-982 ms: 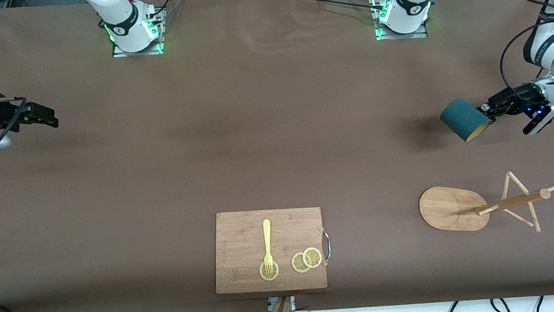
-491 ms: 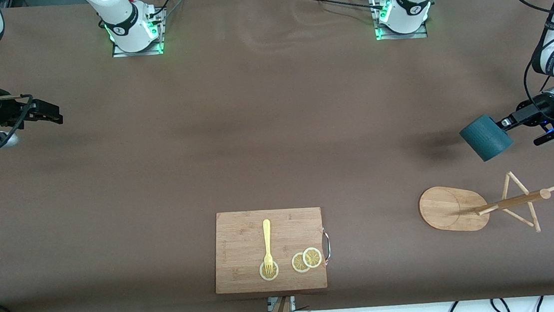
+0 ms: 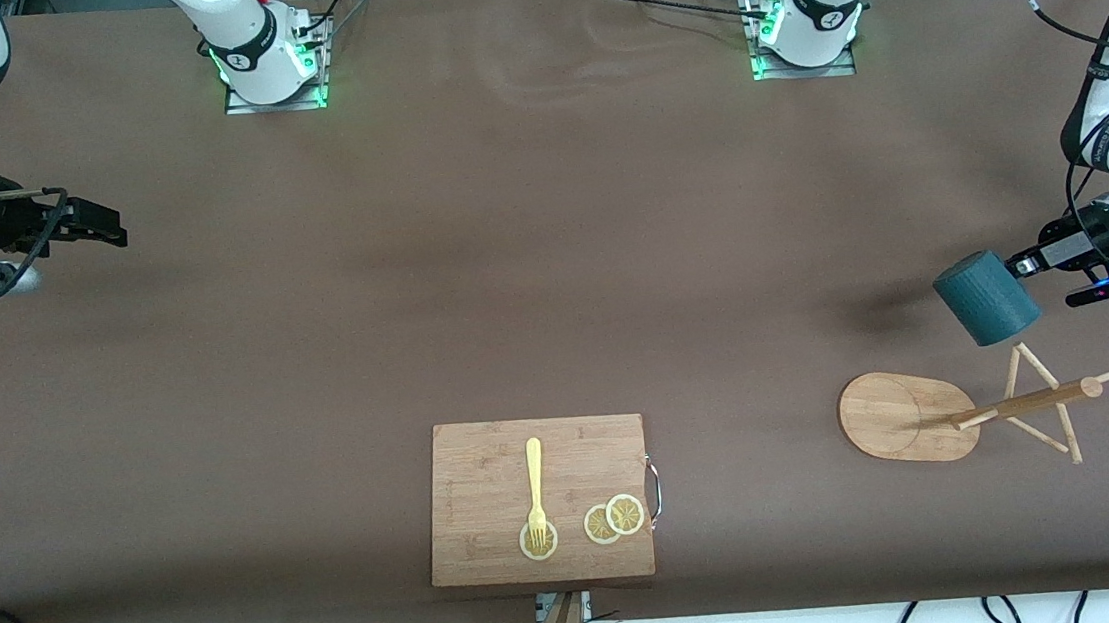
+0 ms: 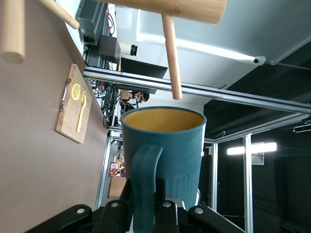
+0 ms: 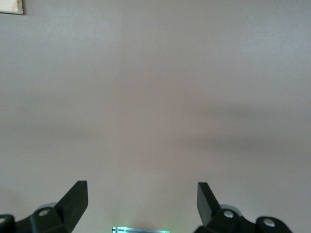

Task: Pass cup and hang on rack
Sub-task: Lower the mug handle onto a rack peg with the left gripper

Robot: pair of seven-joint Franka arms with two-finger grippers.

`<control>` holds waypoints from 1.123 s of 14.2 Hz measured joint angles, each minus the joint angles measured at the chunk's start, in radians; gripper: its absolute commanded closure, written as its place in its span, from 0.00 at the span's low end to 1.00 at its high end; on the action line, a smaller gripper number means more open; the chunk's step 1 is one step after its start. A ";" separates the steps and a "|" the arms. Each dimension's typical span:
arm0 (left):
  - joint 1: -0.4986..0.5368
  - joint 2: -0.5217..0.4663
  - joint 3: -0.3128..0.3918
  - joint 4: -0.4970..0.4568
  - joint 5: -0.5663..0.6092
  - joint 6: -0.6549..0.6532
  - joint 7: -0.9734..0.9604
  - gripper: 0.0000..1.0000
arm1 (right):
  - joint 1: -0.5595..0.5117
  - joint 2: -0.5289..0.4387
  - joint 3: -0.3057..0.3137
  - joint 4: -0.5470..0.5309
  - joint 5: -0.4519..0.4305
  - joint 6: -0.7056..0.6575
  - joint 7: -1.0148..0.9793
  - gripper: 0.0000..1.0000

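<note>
Simply dark teal cup (image 3: 986, 297), yellowish-brown inside

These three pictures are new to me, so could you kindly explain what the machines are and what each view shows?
Two white robot arms work at a brown table. One picture looks down from a high camera facing them; the other two come from cameras on their wrists. The left hand is shut on the handle of a dark teal cylindrical cup, held beside the light bamboo peg rack. The right hand waits open over the table's other end. A rectangular wooden cutting board carries a yellow fork and lemon slices.
</note>
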 measured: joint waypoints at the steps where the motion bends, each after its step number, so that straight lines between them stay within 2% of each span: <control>1: -0.001 0.002 -0.003 0.005 -0.010 0.000 -0.017 1.00 | 0.000 0.000 0.000 0.000 0.000 0.000 0.000 0.01; 8: -0.008 0.071 -0.021 0.122 -0.092 0.000 -0.210 1.00 | 0.000 0.000 0.000 0.000 0.000 -0.001 0.000 0.01; 16: -0.008 0.151 -0.021 0.167 -0.143 -0.009 -0.284 1.00 | 0.001 0.000 0.000 0.000 0.000 -0.001 0.000 0.01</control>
